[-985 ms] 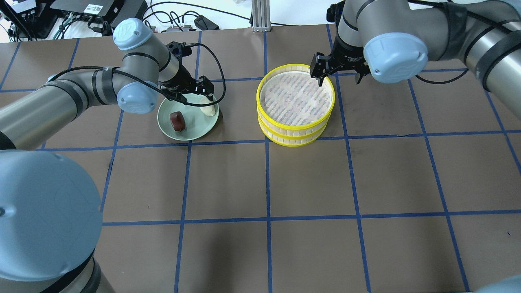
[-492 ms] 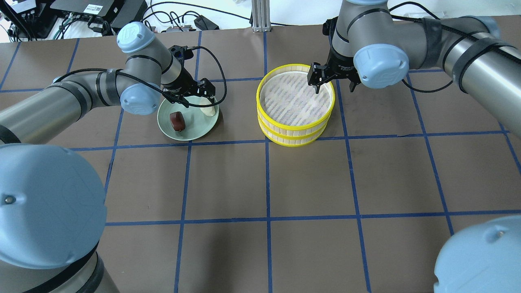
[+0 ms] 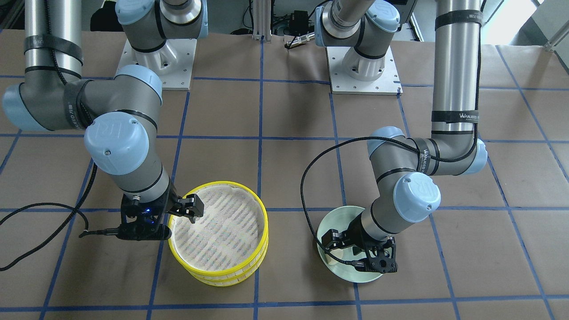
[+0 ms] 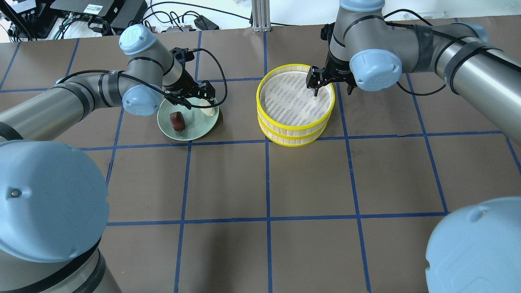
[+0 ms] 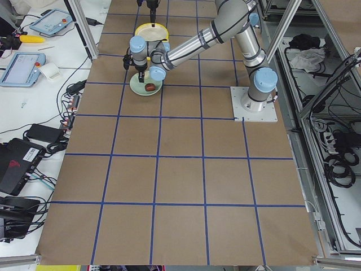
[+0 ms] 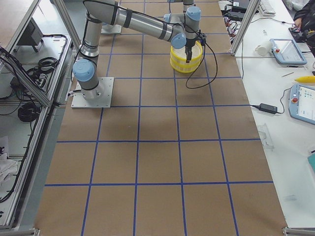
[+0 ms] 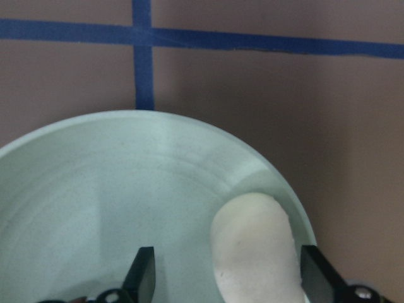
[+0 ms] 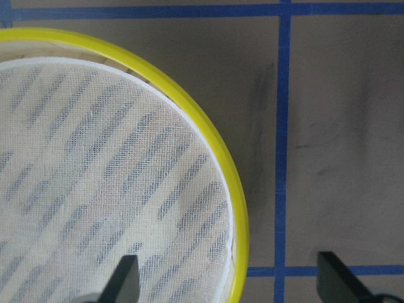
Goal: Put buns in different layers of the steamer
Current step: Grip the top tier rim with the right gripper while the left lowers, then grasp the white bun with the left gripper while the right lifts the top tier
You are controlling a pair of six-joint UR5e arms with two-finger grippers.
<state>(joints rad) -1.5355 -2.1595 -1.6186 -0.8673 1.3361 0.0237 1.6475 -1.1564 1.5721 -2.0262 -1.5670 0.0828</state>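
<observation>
two grippers have shifted in the last second, and nothing else has. the right gripper (image 4: 330, 86) has slid in from beyond the steamer (image 4: 260, 112) and dropped lower, so it now sits across the rim on the side the right arm comes from. in the right wrist view its jaws are open, one finger over the white cloth (image 8: 95, 158) inside and the other outside over the table (image 8: 328, 126). the left gripper (image 7: 230, 281) has edged a little closer to the plate (image 4: 195, 131). its jaws are open, with the white bun (image 7: 252, 246) between its fingers but apparently not yet squeezed. the brown bun (image 4: 177, 121) lies where it was, near the middle of the plate, apart from the white one at the plate's edge nearer the steamer. both tiers are stacked and the top one holds no bun. my reading: the right arm is lining up to pinch the top tier's rim and lift it off, opening the lower layer, while the left gets ready to pick the white bun. so the task looks to be at its start, with no bun placed.
</observation>
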